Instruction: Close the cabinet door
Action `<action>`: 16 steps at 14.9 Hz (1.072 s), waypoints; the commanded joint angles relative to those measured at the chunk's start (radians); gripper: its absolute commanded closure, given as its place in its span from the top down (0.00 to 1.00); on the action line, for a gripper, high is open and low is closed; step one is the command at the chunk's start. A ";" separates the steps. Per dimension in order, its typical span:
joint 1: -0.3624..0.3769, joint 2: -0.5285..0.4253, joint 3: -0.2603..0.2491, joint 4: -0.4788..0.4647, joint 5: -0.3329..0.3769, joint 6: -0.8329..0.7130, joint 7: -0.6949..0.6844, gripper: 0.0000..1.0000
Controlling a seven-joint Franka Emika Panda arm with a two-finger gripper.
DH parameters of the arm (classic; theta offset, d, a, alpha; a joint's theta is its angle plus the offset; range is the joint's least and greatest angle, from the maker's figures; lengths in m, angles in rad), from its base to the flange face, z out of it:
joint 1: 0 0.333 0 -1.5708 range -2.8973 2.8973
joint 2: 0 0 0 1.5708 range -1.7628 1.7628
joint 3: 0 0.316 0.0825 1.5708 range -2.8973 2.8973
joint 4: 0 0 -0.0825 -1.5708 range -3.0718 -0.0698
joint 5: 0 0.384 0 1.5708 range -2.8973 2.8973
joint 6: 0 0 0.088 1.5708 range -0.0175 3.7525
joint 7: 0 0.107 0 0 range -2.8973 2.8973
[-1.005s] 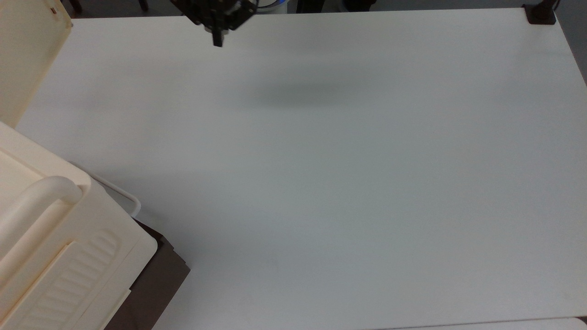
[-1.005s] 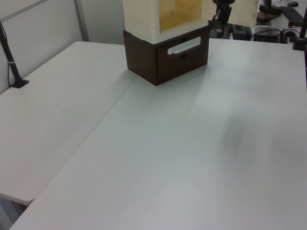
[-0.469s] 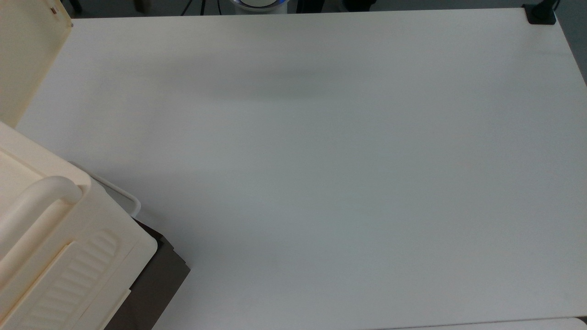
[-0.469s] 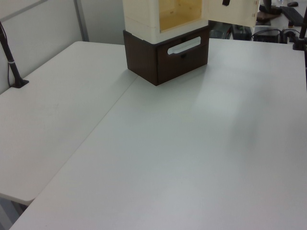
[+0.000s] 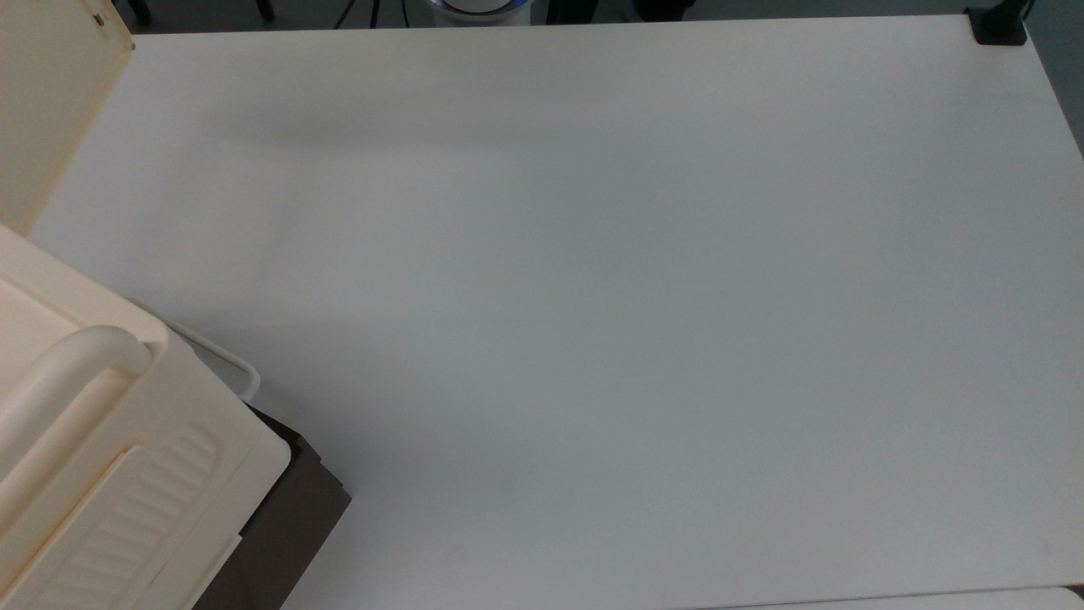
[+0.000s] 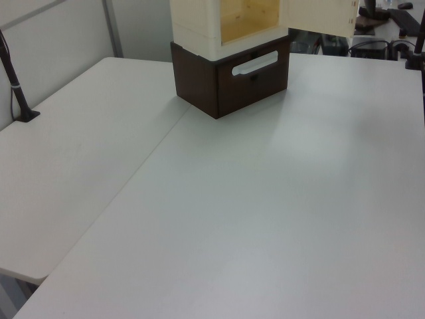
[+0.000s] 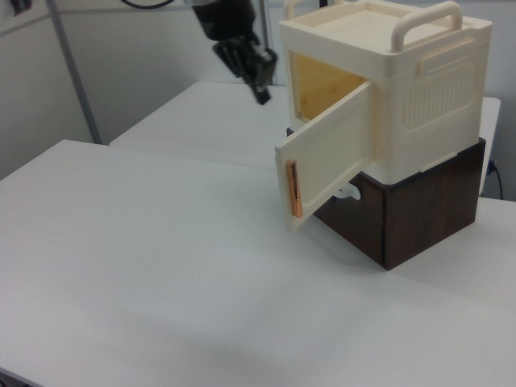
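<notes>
White table (image 5: 593,296) carries the cabinet (image 7: 403,97), its cabinet door (image 7: 326,165) open.

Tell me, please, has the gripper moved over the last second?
Yes. A second ago it hung over the table's far edge in the top view; it has since left that frame. In the right view the gripper sits high, left of the cabinet.

white table (image 5: 644,339), grey partition wall (image 6: 60,33)
</notes>
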 commanded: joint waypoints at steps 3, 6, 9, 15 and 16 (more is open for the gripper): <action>-0.067 0.003 -0.080 -0.005 0.048 0.080 -0.110 0.00; -0.106 0.015 -0.086 -0.008 0.049 0.086 -0.161 0.00; -0.135 0.020 -0.086 -0.023 0.051 0.086 -0.225 0.00; -0.127 0.040 -0.068 -0.057 0.060 0.077 -0.254 0.00; -0.121 0.044 -0.065 -0.057 0.072 0.077 -0.254 0.00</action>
